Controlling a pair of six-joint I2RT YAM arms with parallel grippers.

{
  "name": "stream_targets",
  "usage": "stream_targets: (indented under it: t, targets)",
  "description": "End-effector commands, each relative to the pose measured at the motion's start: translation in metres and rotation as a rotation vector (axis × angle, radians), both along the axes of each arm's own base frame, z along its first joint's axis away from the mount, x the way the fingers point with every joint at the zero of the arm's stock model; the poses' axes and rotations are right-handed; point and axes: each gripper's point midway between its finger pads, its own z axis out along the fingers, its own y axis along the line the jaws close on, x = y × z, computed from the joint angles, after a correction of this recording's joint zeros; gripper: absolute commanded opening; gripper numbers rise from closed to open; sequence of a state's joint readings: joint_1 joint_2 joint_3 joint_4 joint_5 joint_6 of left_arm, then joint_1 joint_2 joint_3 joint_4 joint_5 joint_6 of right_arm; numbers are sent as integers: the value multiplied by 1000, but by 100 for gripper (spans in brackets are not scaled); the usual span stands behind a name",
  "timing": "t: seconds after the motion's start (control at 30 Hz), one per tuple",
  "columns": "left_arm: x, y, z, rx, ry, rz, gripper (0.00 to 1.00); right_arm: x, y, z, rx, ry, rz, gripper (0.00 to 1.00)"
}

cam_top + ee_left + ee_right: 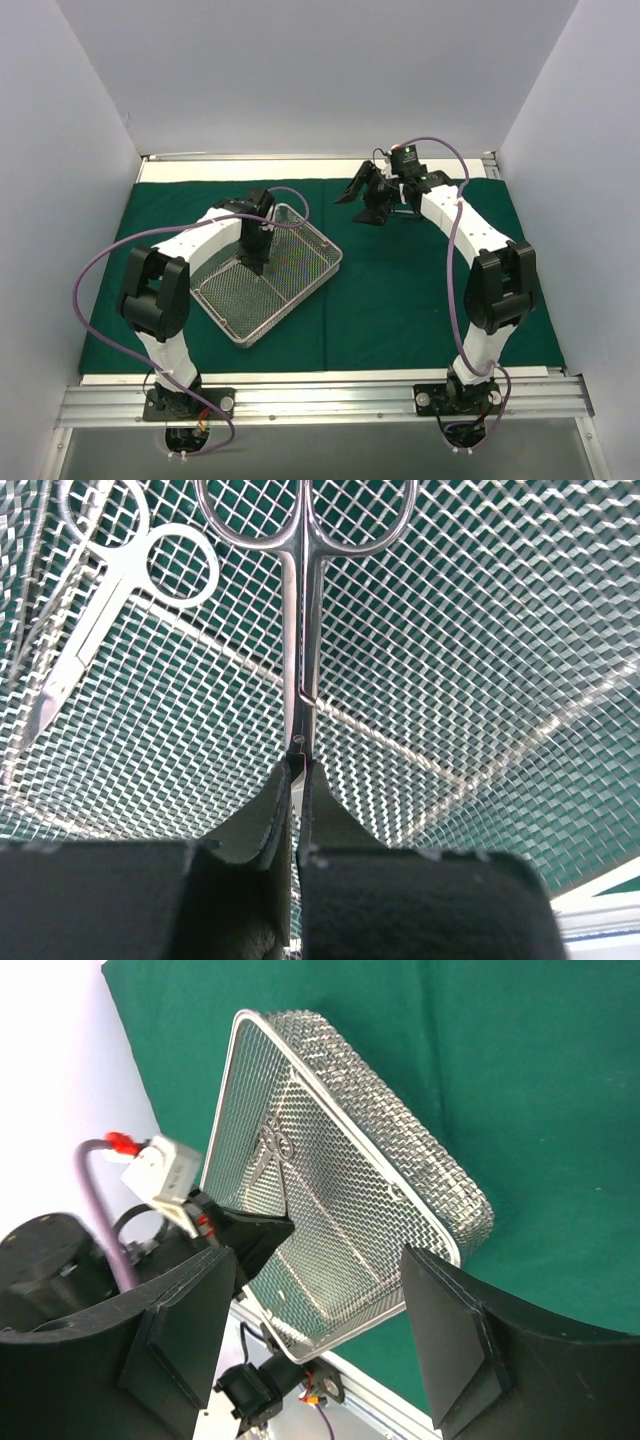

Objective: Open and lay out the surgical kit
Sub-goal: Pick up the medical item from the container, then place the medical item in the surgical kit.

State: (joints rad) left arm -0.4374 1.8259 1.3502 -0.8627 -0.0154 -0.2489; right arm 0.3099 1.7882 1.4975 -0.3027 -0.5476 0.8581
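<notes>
Green cloth (pixel 420 300) beneath mesh tray (pixel 285 292), left gripper (pixel 256 266) inside the tray tight on scissors (pixel 300 630), right gripper (pixel 362 200) spread beyond it.

The left arm (pixel 195 235) and right arm (pixel 470 225) are white with black joints, each trailing a purple cable (pixel 78 285). The left tool (pixel 257 265) and right tool (pixel 362 203) are matte black.

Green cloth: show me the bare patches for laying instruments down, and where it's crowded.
Bare: the green cloth between the mesh tray and the right arm. Crowded: inside the tray, where the left tool grips the scissors beside a second pair.
</notes>
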Motion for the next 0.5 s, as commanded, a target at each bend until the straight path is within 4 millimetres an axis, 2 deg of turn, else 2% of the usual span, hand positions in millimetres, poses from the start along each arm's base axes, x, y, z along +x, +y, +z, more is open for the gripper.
stream_targets:
  t: [0.0,0.07,0.2,0.27,0.33,0.47]
  targets:
    - [7,-11,40,-75,-79,-28,2,3,16,10,34,-27,56,68]
    - [8,-14,51,-97,-103,-33,2,5,25,10,53,-29,82,68]
    - [5,-20,70,-142,-118,-45,2,0,56,11,81,-24,163,70]
    - [5,-25,79,-175,-131,-55,2,-1,69,2,96,-1,193,70]
    - [3,-28,87,-196,-135,-58,2,-2,85,5,111,-20,228,71]
    - [2,-32,100,-223,-152,-66,2,-4,109,-5,139,2,273,72]
